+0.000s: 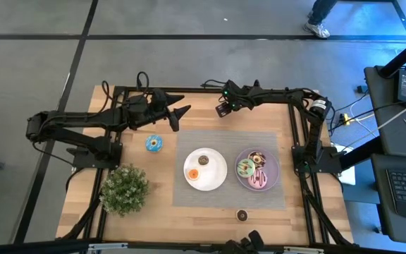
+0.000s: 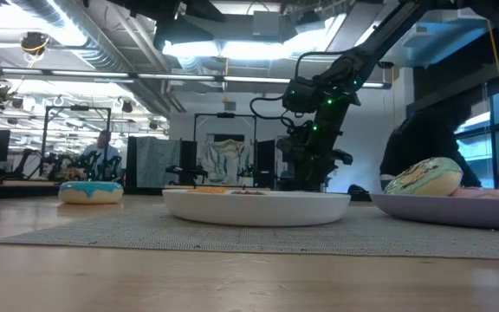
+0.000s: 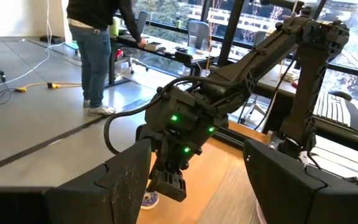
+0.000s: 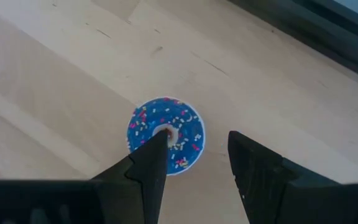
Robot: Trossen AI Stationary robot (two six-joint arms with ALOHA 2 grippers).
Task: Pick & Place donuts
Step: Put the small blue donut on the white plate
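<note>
While the right claw (image 4: 194, 163) hangs over a small blue sprinkled donut (image 4: 166, 135) at the bench's far edge, fingers spread w/ one tip over the donut's hole and nothing pinched yet, the job looks roughly half done. Purple plate (image 1: 275, 180) already holds a green donut (image 1: 245, 168), a pink dark-striped one (image 1: 260, 180) and a brown sprinkled one (image 1: 256, 156). White plate (image 1: 220, 176) carries a tiny orange donut (image 1: 192, 173) and a tiny brown one (image 1: 204, 160).

Left to do, as I judge it: the blue-iced donut (image 1: 154, 144) lying on bare bench just left of the grey mat (image 1: 189, 141), the small blue one under the right claw, and a tiny dark donut (image 1: 242, 215) on the bench's near side below the mat.

Left claw (image 1: 180, 112) hovers near the far edge, well above the blue-iced donut, fingers spread wide, empty.

Orientation: the small blue donut lies flat, icing up, hole axis vertical. It's a round ring, so no long axis and no real heading; any approach angle across the ring should suit.
</note>
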